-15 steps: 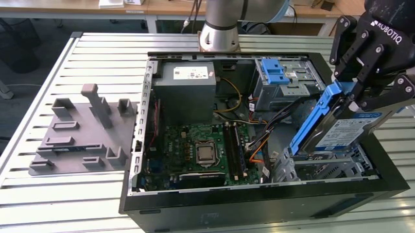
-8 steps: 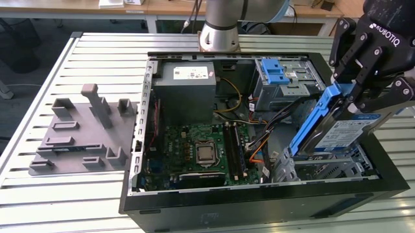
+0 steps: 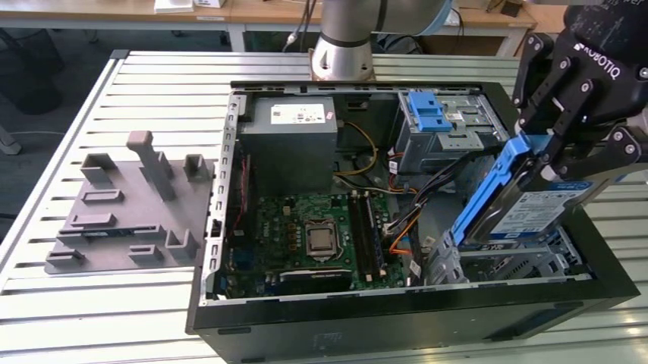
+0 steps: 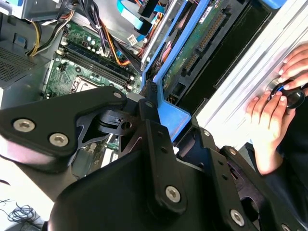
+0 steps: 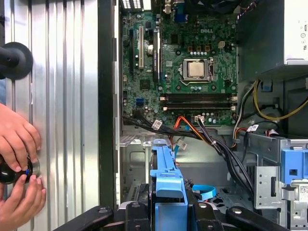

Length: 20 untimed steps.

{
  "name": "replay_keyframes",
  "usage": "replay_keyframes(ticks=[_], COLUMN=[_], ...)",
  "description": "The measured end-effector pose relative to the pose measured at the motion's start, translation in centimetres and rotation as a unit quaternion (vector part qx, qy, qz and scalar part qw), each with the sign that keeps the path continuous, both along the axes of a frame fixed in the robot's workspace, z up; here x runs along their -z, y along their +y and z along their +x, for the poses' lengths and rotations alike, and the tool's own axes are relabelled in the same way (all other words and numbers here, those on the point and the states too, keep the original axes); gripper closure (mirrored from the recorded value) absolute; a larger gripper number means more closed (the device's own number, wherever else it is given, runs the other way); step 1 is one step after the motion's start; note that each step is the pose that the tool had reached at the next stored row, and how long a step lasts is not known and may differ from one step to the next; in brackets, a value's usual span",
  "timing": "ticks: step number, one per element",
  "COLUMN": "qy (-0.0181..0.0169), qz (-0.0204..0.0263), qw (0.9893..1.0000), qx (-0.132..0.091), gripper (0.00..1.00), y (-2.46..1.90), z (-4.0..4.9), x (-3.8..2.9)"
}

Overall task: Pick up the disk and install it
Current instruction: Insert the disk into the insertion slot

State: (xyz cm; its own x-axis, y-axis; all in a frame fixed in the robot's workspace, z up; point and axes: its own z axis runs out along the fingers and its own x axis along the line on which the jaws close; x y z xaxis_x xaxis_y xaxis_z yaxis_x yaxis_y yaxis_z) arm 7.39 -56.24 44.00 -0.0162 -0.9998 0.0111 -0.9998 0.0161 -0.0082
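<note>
The arm's fingers [image 3: 555, 133] are clamped on the disk [image 3: 526, 208], which hangs tilted between them, its lower end dipping into the open computer case [image 3: 405, 307]. Just below the fingers sits the metal drive cage [image 3: 511, 262]. The motherboard [image 3: 314, 231] lies lower and off to their side. Beyond the case wall, well apart from the fingers, a person's hands [image 5: 17, 144] hold a small dark round object [image 5: 9, 171] over the slatted bench [image 3: 152, 83].

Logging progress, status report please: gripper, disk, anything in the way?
Gripper shut on the disk. Disk tilted, lower end at the drive cage. Black cables close beside it.
</note>
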Motion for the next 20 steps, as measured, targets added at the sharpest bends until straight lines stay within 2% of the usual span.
replay_keyframes(ticks=[20], qy=[0.0000], qz=[0.0000], qw=[1.0000], qx=[0.000], gripper=[0.64], y=[-0.11], z=[0.00], x=[1.01])
